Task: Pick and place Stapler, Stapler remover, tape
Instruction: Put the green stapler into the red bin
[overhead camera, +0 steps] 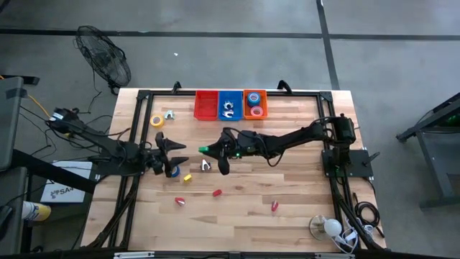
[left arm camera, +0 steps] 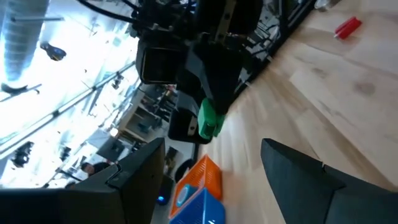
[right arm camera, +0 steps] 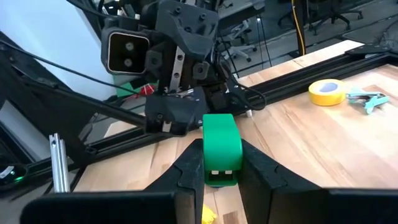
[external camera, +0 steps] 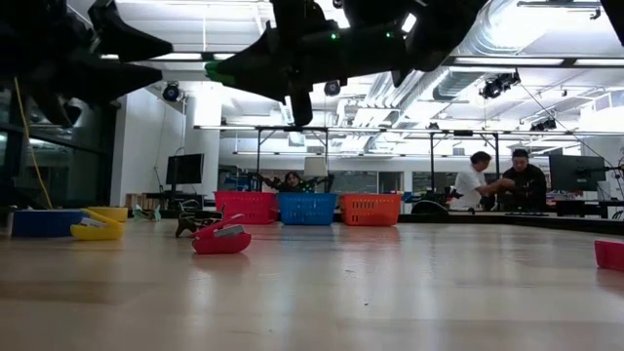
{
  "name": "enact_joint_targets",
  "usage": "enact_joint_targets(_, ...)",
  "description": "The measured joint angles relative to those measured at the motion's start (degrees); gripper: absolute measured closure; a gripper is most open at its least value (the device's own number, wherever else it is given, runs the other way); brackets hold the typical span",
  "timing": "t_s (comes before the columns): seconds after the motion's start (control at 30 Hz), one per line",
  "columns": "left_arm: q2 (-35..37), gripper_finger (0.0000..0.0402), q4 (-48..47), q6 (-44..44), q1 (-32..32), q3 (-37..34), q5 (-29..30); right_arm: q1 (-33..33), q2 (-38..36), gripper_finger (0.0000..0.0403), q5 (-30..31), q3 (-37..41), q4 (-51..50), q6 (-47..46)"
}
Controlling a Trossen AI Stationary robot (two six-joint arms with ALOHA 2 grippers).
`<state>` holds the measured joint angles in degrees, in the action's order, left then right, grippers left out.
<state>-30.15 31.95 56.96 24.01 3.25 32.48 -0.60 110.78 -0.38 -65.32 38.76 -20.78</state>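
Right wrist view: green stapler [right arm camera: 221, 149] between right claw [right arm camera: 222, 177] fingers.

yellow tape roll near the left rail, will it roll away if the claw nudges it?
Probably not: the yellow tape roll lies flat on the table, open centre up. It looks light, so a nudge likely slides it. Its rigid-looking ring should hold shape.

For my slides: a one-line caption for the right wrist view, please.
Right gripper shut on a green stapler, facing the left arm; yellow tape lies beyond.
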Motion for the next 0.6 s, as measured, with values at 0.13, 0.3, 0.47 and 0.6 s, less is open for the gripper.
enact_joint_targets(0.13,-4.0,0.0140,3.7,2.8,0.0,0.1,0.0,0.0,0.0,0.0343,-0.1,0.0,0.0,-0.2)
enact_joint_targets(0.3,-9.2,0.0140,5.4,4.3,0.0,2.1,1.4,0.0,0.0,0.0343,-0.5,0.0,0.1,-0.2)
enact_joint_targets(0.47,-13.9,0.0140,5.5,6.3,0.0,4.5,4.0,0.0,0.0,0.0343,-1.7,0.0,0.5,-0.2)
enact_joint_targets(0.6,-16.9,0.0140,5.6,7.0,0.0,6.0,4.6,0.0,0.0,0.0342,-3.2,0.0,1.2,-0.2)
